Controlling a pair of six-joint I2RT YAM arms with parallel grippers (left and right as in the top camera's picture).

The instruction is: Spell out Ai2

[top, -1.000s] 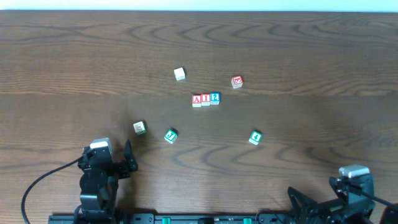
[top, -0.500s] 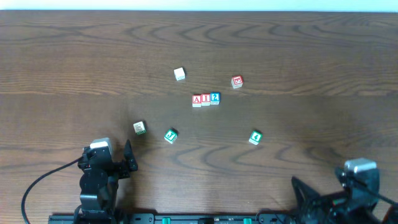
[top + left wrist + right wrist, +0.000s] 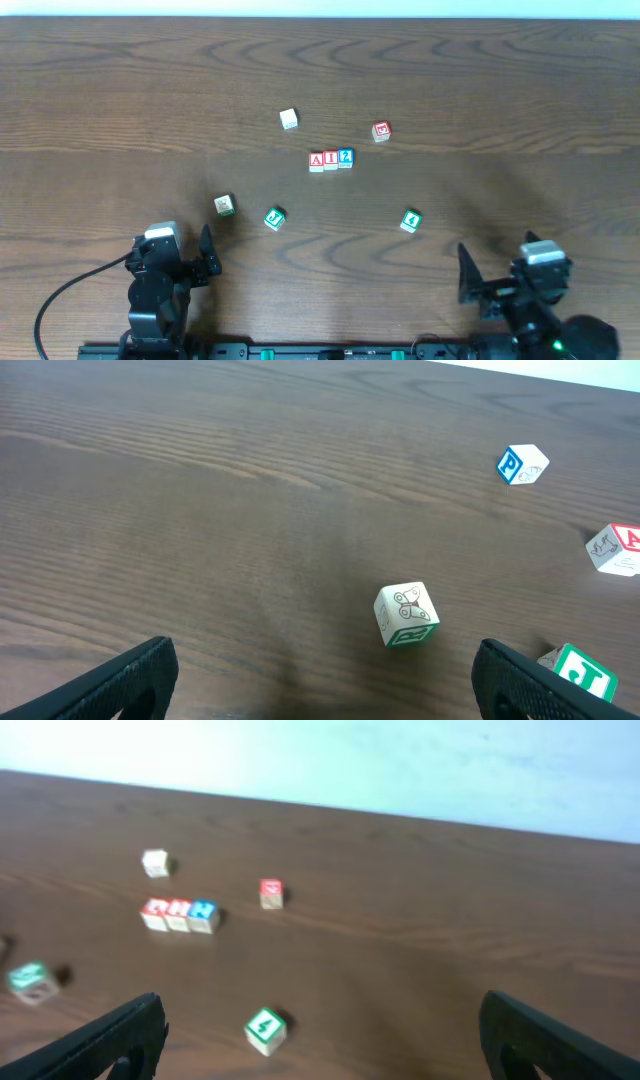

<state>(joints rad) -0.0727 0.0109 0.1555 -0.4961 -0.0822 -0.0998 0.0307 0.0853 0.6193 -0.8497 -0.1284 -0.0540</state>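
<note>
The left hand (image 3: 325, 675) and right hand (image 3: 320, 1025), both empty and spread wide, face the A-I-2 block row (image 3: 331, 160), lying crosswise well ahead between them on the counter (image 3: 100, 100).

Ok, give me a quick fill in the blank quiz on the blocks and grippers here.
1. The A block and I block are lettered in ____.
2. The 2 block, touching the I block, is printed in ____.
3. The left gripper and right gripper are both ____, holding nothing.
Missing words: red, blue, open.
</note>
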